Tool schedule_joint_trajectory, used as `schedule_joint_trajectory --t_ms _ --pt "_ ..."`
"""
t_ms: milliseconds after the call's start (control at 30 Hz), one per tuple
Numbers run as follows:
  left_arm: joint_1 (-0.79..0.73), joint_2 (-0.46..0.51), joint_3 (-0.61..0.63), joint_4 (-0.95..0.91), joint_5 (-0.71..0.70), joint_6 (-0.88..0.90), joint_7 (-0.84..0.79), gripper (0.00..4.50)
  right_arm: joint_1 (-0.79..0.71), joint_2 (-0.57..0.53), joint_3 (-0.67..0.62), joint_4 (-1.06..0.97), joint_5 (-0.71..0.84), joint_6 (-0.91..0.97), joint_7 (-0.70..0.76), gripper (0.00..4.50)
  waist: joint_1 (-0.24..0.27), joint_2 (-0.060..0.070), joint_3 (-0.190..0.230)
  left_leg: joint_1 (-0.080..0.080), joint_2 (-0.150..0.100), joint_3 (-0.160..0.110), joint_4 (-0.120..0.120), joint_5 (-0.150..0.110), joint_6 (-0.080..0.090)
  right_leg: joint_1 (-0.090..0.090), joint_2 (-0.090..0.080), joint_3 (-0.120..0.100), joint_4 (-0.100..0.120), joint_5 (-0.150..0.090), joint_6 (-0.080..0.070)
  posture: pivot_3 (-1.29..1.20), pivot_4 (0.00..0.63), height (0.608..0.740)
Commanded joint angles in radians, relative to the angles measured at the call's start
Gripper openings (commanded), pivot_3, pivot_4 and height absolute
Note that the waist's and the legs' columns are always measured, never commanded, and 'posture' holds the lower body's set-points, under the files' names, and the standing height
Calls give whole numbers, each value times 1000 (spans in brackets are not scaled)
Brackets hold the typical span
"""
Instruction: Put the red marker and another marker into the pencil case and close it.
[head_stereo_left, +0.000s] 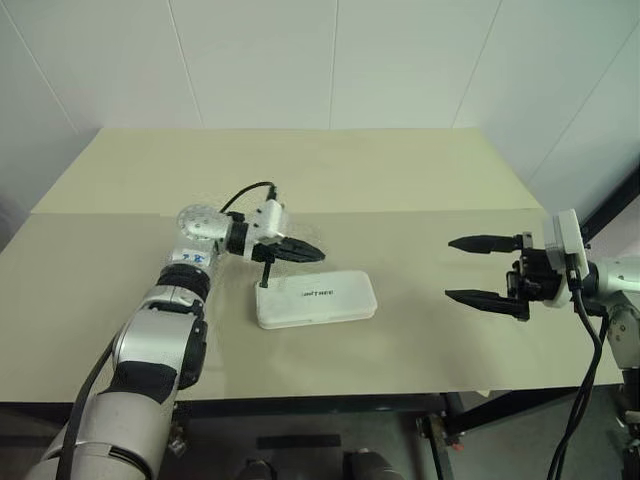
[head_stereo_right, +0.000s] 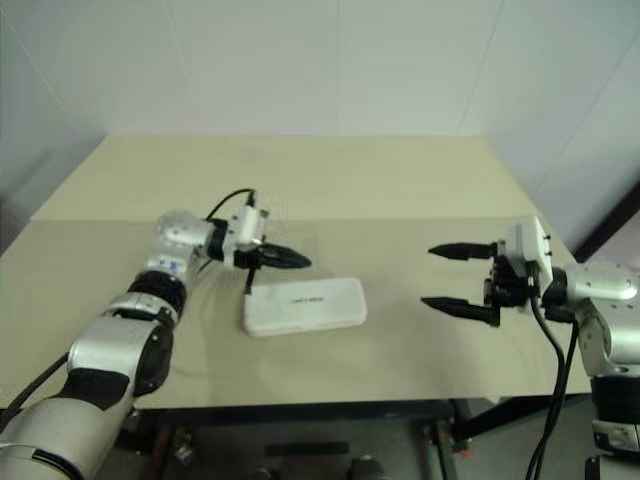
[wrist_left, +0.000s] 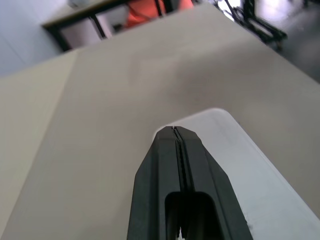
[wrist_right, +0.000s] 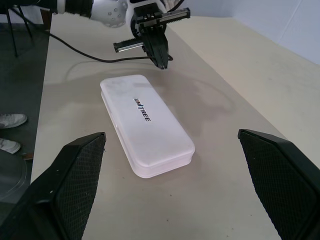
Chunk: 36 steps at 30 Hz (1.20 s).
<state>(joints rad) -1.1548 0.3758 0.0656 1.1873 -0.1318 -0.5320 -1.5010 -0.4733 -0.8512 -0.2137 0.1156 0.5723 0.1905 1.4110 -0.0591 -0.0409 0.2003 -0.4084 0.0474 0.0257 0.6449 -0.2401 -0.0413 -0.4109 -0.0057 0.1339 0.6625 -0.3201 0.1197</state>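
The pencil case (head_stereo_left: 316, 299) lies flat and closed on the beige table (head_stereo_left: 450, 180), its white lid with the dark logo facing up. My left gripper (head_stereo_left: 320, 256) is shut with nothing in it, hovering just above the case's far left end and pointing to the right; in the left wrist view its closed fingertips (wrist_left: 173, 131) hang over the case's rounded corner (wrist_left: 270, 190). My right gripper (head_stereo_left: 449, 268) stands open and empty well to the right of the case, pointing left toward it (wrist_right: 147, 122). The red marker and the other marker are out of view.
A seam crosses the table behind the case. The table's front edge (head_stereo_left: 330, 398) runs close below the case. A person's white shoes (wrist_right: 10, 120) stand on the floor by the table's front edge. White walls close the back.
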Motion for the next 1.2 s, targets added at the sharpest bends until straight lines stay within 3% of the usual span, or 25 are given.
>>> schedule_joint_trajectory --t_ms 33,100,200,567,833,1200 --pt "38 36 63 -81 -96 11 -86 24 -4 -25 -44 -31 20 -2 -5 4500 1 0 0 0 0 0 0 0 0 0 0 0 0 0 0 0 150 740" --pt "76 59 72 -124 -168 46 -108 197 -8 -26 -44 -28 18 1 -6 4500 0 0 0 0 0 1 1 0 0 0 -1 1 0 0 0 0 150 740" --pt "106 94 92 -160 -245 111 -113 913 -16 -28 -42 -22 16 4 -6 4500 0 0 0 0 0 2 3 0 0 1 -1 2 0 1 1 0 150 740" --pt "179 166 51 -176 -303 182 -113 4470 -41 -37 -31 1 6 10 -1 4500 1 0 0 0 -1 2 2 -1 0 1 -1 2 -1 1 1 0 150 740" --pt "136 194 27 -158 -346 299 -113 4470 -17 -89 -73 -14 13 31 -17 4500 1 0 0 0 -1 3 2 -1 0 1 -1 3 -1 1 1 0 150 740" --pt "99 191 -2 -130 -342 402 -113 4470 238 -64 -221 -306 117 131 -150 4500 0 0 0 0 -1 5 2 -2 1 0 -1 5 -2 0 1 0 150 740"
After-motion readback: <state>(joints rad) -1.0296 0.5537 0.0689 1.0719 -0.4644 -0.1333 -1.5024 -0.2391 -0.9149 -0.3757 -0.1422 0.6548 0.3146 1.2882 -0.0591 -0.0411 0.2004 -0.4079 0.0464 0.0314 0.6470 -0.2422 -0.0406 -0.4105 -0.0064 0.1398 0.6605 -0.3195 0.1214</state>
